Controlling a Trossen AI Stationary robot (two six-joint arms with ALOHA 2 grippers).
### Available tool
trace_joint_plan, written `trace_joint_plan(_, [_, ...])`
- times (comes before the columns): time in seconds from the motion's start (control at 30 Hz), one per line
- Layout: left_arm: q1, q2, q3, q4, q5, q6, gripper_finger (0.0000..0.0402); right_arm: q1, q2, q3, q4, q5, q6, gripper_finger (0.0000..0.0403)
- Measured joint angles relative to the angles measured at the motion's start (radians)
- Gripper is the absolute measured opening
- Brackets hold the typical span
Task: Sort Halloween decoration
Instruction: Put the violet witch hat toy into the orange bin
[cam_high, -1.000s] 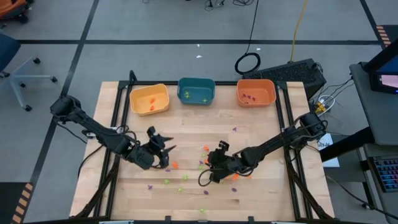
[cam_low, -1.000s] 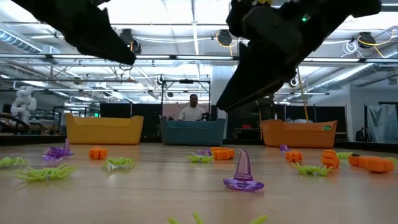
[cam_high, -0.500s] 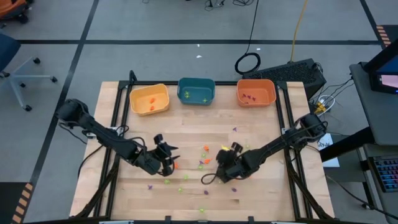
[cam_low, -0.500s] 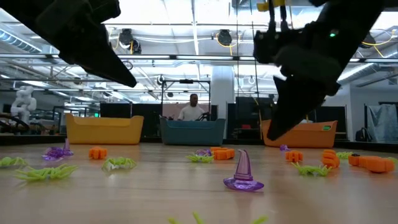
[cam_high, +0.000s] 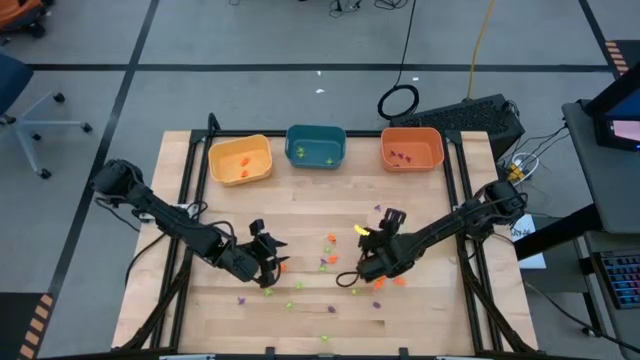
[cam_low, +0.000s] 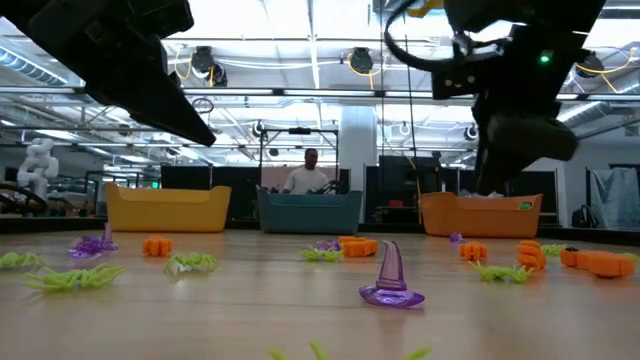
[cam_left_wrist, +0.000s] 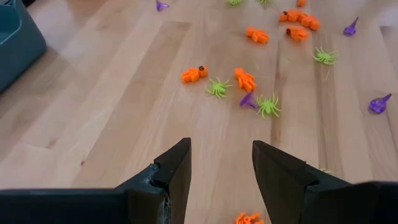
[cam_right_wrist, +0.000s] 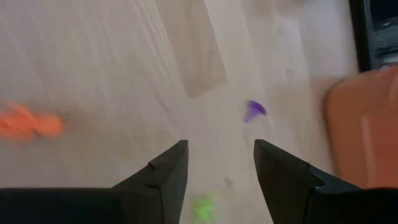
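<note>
right now both hands are released and hold nothing. the left hand (cam_high: 270, 255) hovers low at about eight o'clock on the surface (cam_high: 420, 300), and the right hand (cam_high: 385, 232) sits just past centre toward four o'clock. the decorations (cam_left_wrist: 245, 78) lie scattered across the middle, with a few already in the yellow bin (cam_high: 240, 160), teal bin (cam_high: 316, 146) and orange bin (cam_high: 411, 147) along twelve o'clock. to do this well, each hand should probably single out one trinket lying apart from its neighbours, come straight down with fingers astride it, and close gently so nothing skitters away.
</note>
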Motion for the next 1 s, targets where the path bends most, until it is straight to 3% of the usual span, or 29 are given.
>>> trace_joint_plan(0.17, [0.0,0.0,0.0,0.0,0.002,0.001,0.0168,-0.078,-0.131,-0.07,0.054,-0.042,-0.098,0.0169])
trace_joint_plan(0.37, [0.001,0.0,0.0,0.0,0.002,0.028,0.0168,-0.216,-0.293,-0.249,0.335,-0.113,-0.117,0.0169])
trace_joint_plan(0.5, [0.002,0.0,0.0,-0.001,0.0,0.035,0.0168,-0.274,-0.305,-0.373,0.549,-0.124,-0.121,0.0169])
trace_joint_plan(0.67, [0.002,0.0,0.0,-0.001,-0.007,0.035,0.0168,-0.317,-0.303,-0.472,0.665,-0.067,-0.167,0.0169])
trace_joint_plan(1.0, [0.002,0.0,0.0,-0.003,-0.011,0.035,0.0168,-0.372,-0.311,-0.564,0.862,-0.147,-0.489,0.0169])
